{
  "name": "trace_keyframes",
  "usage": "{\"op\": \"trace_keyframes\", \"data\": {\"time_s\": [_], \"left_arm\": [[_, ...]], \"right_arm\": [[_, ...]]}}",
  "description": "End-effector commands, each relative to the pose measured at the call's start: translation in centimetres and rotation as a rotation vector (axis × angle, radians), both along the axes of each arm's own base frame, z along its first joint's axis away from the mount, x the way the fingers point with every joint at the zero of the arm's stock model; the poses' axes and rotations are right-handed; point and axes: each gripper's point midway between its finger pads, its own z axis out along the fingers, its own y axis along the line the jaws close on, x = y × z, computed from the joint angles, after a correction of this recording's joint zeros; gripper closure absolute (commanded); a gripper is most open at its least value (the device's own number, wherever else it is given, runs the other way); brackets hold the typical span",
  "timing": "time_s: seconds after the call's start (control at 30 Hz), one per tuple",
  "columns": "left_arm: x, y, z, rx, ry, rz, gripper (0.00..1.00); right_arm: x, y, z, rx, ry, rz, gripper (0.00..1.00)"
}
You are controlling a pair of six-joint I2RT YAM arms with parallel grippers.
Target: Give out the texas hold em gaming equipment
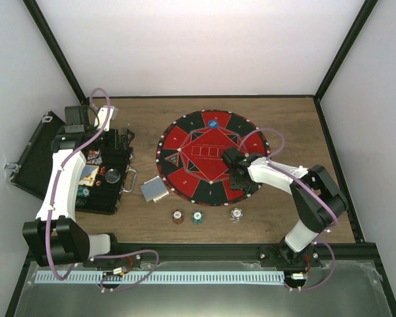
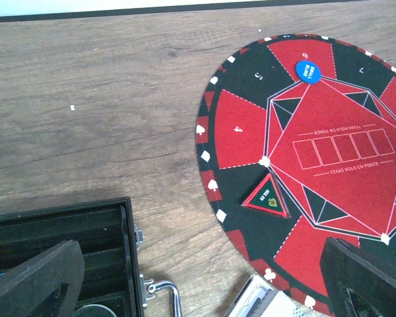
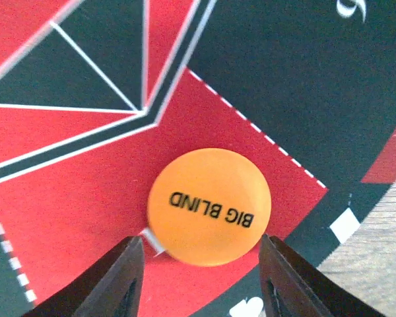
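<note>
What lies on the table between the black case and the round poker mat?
A grey deck of cards, beside the metal handle of the black case and near the poker mat; the top view shows it.

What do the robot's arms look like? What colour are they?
Both the left arm and the right arm have smooth white shells with chunky black joints. A thin purple cable loops along each one. At the tips, the jaws are two dark, flat-sided wedges.
</note>
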Motion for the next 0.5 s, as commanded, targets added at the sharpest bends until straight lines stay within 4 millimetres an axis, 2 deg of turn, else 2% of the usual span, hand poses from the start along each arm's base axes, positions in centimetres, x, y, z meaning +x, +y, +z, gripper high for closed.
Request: {"op": "trace_keyframes", "data": {"time_s": [0.0,0.1,0.2,0.3,0.37,0.47], "left_arm": [[0.3,0.7,1.6,0.022,-0.045,0.025,0.00],[0.2,1.0,1.5,0.032,-0.040,0.038,0.00],[0.2,1.2,1.2,0.038,-0.027,0.040,0.00],[0.2,1.6,0.9,0.047,-0.023,0.050,0.00],[0.2,1.7,0.8,0.049,-0.026,0.052,0.04],[0.1,2.0,0.8,0.055,-0.029,0.065,0.06]], "right_arm": [[1.4,2.9,5.2,0.015,-0.110,0.082,0.49],[0.3,7.1,8.8,0.080,-0.148,0.180,0.43],[-2.4,12.1,10.8,0.166,-0.140,0.301,0.37],[-5.7,16.7,11.5,0.232,-0.104,0.422,0.28],[-8.2,19.6,11.4,0.281,-0.054,0.504,0.23],[-11.0,22.9,10.7,0.304,-0.001,0.606,0.19]]}}
